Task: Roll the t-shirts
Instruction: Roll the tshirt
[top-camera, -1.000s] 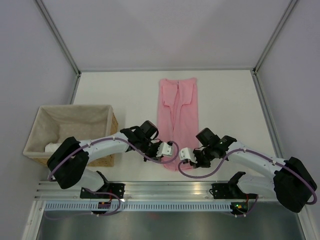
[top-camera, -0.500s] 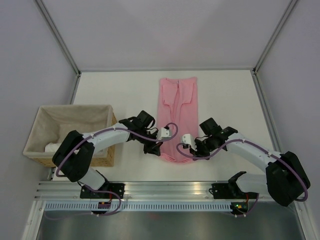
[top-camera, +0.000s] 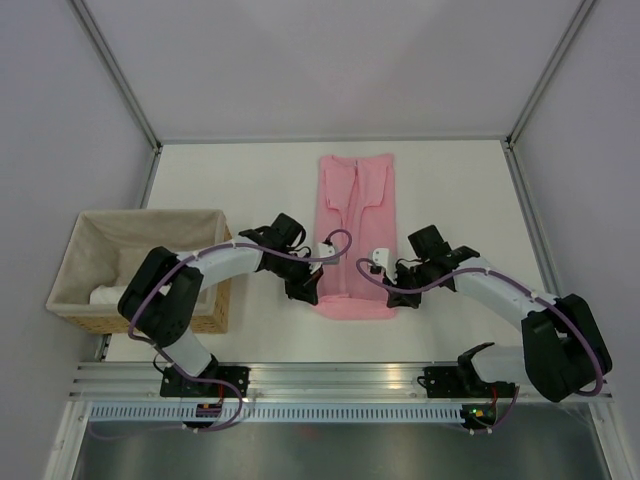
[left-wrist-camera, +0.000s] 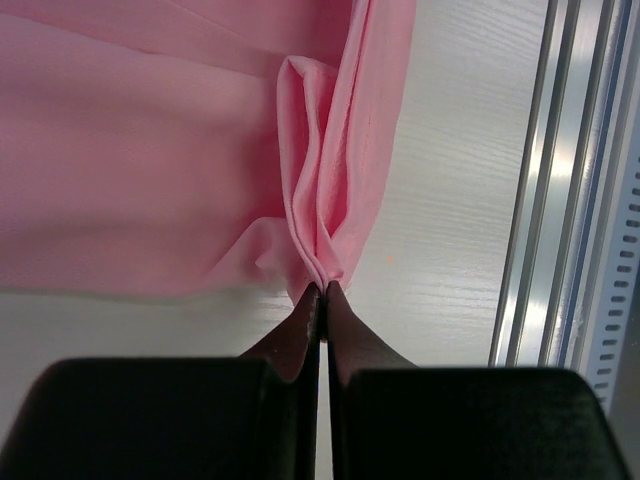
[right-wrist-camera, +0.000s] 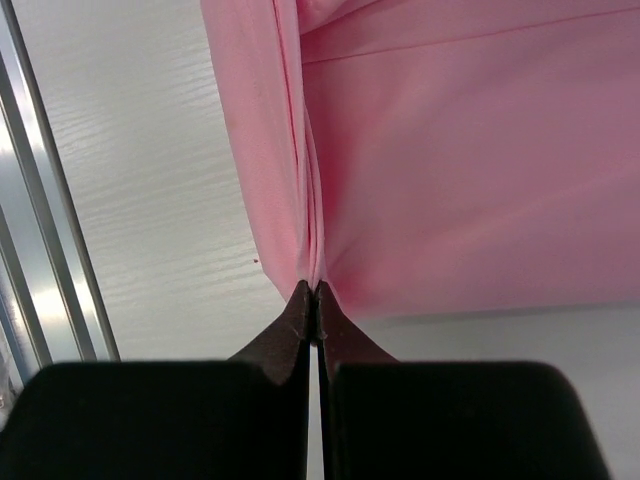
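Observation:
The light-pink t-shirt (top-camera: 355, 215) lies as a long narrow strip on the white table, neck end at the far side. My left gripper (top-camera: 315, 295) is shut on the near left corner of its hem. In the left wrist view the fabric (left-wrist-camera: 150, 150) bunches into a pleat that runs right into the closed tips (left-wrist-camera: 323, 288). My right gripper (top-camera: 392, 298) is shut on the near right corner. The right wrist view shows the folded edge of the t-shirt (right-wrist-camera: 480, 150) pinched between its tips (right-wrist-camera: 315, 287). The hem is folded over between both grippers.
A wicker basket with a cloth lining (top-camera: 75, 250) stands at the left, beside the left arm, with a white thing (top-camera: 105, 295) inside. An aluminium rail (top-camera: 340, 375) runs along the near table edge, close behind both grippers. Frame posts rise at the far corners.
Both grippers have moved a little away from the near edge, each still shut on the hem. The near end of the t-shirt is now being folded back over the rest.

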